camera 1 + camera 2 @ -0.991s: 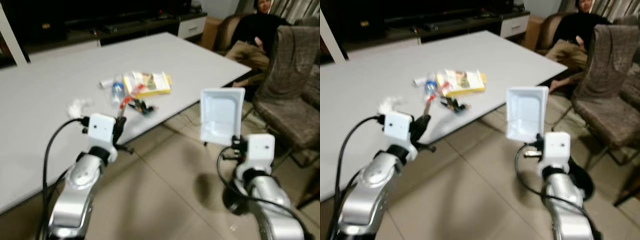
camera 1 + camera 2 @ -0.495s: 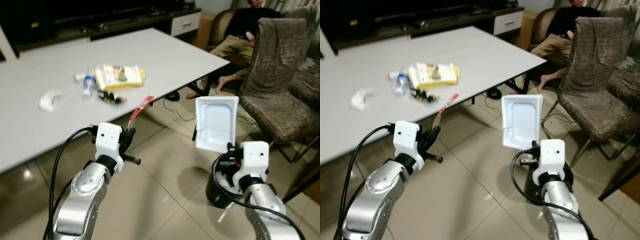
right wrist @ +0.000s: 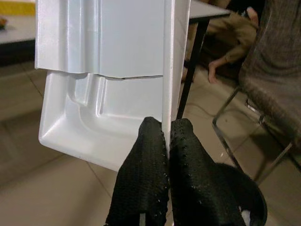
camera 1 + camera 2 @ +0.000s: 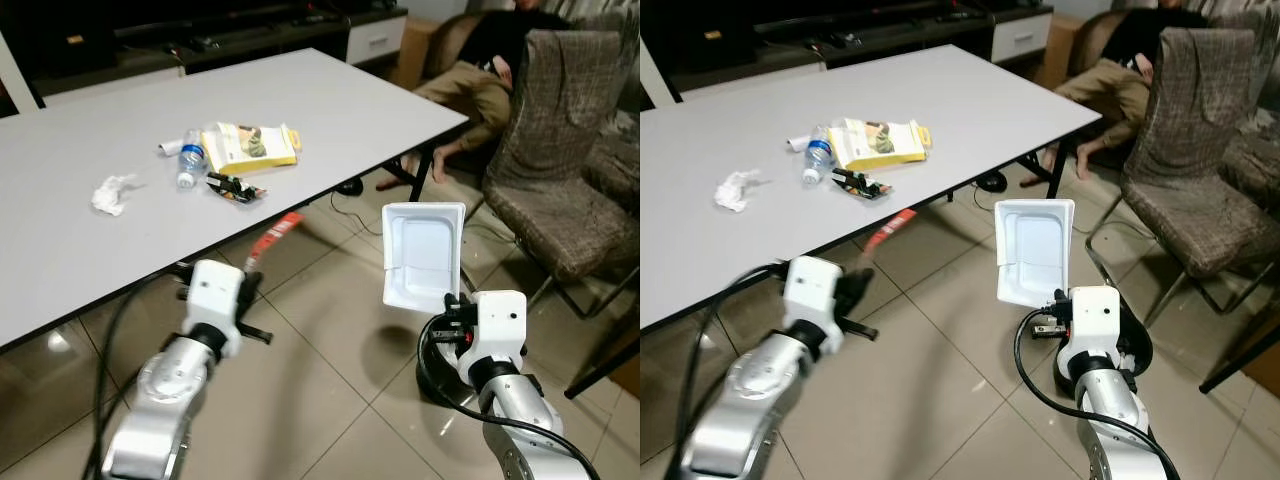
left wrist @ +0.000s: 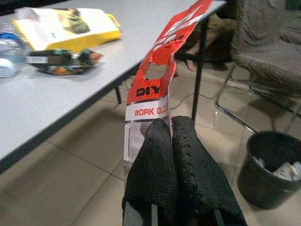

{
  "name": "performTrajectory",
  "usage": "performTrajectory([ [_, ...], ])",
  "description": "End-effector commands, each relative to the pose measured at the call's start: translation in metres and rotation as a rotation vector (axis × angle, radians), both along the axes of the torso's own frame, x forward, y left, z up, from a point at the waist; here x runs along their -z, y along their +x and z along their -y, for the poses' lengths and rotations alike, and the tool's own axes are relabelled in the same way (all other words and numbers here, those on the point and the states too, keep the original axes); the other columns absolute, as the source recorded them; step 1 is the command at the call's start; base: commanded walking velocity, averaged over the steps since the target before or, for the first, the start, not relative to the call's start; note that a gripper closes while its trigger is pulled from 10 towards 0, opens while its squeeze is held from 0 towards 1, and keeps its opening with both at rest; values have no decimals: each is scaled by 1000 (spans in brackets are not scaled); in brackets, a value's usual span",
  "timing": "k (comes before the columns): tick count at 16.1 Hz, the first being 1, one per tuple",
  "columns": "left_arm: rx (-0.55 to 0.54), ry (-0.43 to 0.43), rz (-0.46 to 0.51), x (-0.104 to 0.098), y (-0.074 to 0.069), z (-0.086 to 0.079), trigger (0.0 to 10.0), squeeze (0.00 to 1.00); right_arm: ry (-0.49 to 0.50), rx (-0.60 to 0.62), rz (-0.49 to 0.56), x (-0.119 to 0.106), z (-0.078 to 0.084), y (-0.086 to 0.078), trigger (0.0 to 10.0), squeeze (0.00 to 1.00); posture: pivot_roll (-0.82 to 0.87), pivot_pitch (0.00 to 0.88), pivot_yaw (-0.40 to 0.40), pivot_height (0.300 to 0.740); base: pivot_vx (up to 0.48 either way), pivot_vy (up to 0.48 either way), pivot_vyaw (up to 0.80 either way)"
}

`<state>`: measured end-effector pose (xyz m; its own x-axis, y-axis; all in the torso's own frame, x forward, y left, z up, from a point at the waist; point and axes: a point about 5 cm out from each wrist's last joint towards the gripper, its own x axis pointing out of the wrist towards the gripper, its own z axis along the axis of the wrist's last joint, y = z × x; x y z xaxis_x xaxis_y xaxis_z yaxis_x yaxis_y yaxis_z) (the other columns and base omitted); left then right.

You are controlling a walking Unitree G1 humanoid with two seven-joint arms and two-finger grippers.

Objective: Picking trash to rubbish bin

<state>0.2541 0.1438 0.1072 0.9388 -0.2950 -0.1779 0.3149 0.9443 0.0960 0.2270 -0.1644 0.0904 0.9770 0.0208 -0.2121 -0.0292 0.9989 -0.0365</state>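
— Where's the trash?
— The left gripper [image 5: 170,129] is clamped on a red-and-white torn wrapper strip [image 5: 160,80], held over the tiled floor [image 4: 320,400] beside the grey table [image 4: 90,250].
— And the other arm?
— The right gripper [image 3: 167,136] pinches the rim of a white plastic tray [image 4: 422,255], upright, above the floor beside the black round bin [image 5: 270,167].

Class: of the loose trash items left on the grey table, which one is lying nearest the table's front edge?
The dark crumpled wrapper. It lies closer to the edge than the yellow packet, plastic bottle and white tissue.
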Motion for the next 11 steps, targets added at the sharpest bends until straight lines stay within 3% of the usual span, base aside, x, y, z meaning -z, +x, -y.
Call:
performTrajectory([
  [1, -15, 18, -21, 12, -3, 1, 10000, 0, 9, 19, -40, 11, 4, 0, 10000, 0, -14, 0, -41, 740, 0, 0, 0],
  [2, -23, 7, -41, 19, -4, 2, 10000, 0, 17, 26, -63, 18, 4, 0, 10000, 0, -14, 0, -42, 740, 0, 0, 0],
  [5, -19, -6, -129, 42, -16, -1, 10000, 0, 35, 81, -131, 42, 8, -2, 10000, 0, -10, 0, -56, 740, 0, 0, -800],
  [8, -50, 38, -126, 57, -24, -7, 10000, 0, -17, 89, -251, 73, 15, -17, 10000, 0, 1, 0, -64, 740, 0, 0, -800],
  [11, -49, 18, -120, 60, -25, -11, 10000, 0, 16, 118, -278, 83, 17, -22, 10000, 0, 8, 0, -63, 740, 0, 0, -800],
])
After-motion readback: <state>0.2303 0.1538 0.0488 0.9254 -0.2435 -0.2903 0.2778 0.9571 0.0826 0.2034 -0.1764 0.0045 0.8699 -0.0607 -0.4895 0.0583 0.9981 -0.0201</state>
